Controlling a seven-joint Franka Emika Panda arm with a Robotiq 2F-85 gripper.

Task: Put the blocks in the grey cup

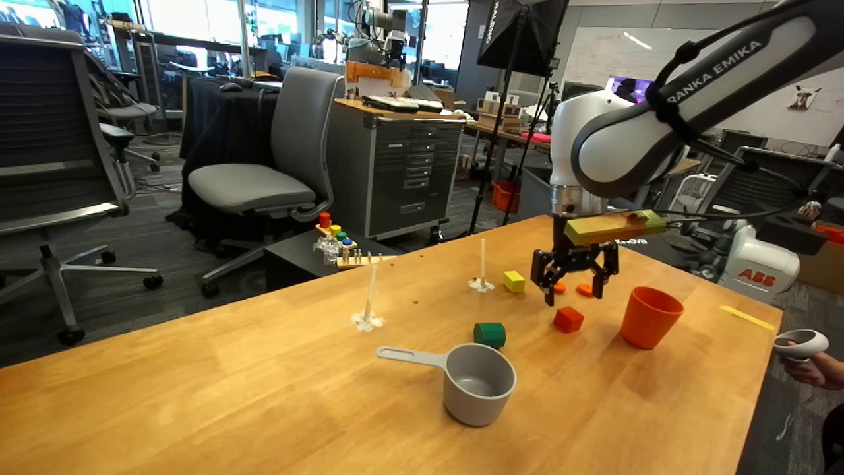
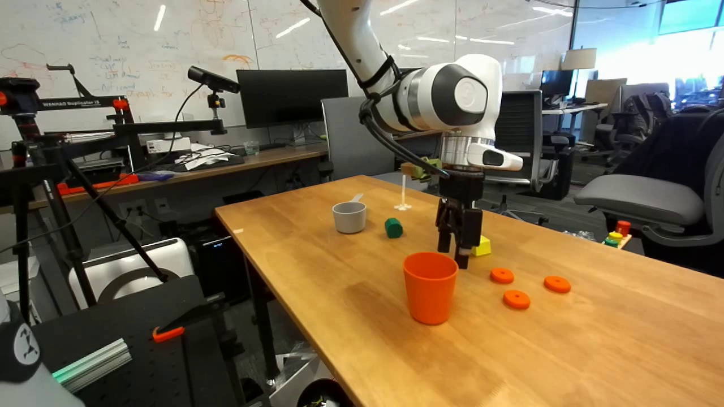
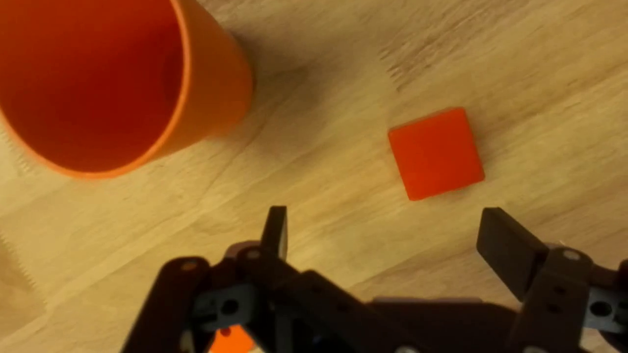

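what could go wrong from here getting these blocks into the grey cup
Off-centre grasp: in the wrist view the red block isn't centred between the open fingers of the end effector, so dropping straight down may miss or nudge it.
Bump: the orange-red cup stands near the red block and could be knocked.
Rolling: the green block, near the grey cup, looks many-sided and might roll if touched.

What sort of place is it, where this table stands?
Most likely a robotics lab: a Franka arm, an ABB robot and a whiteboard with handwriting all point to it.
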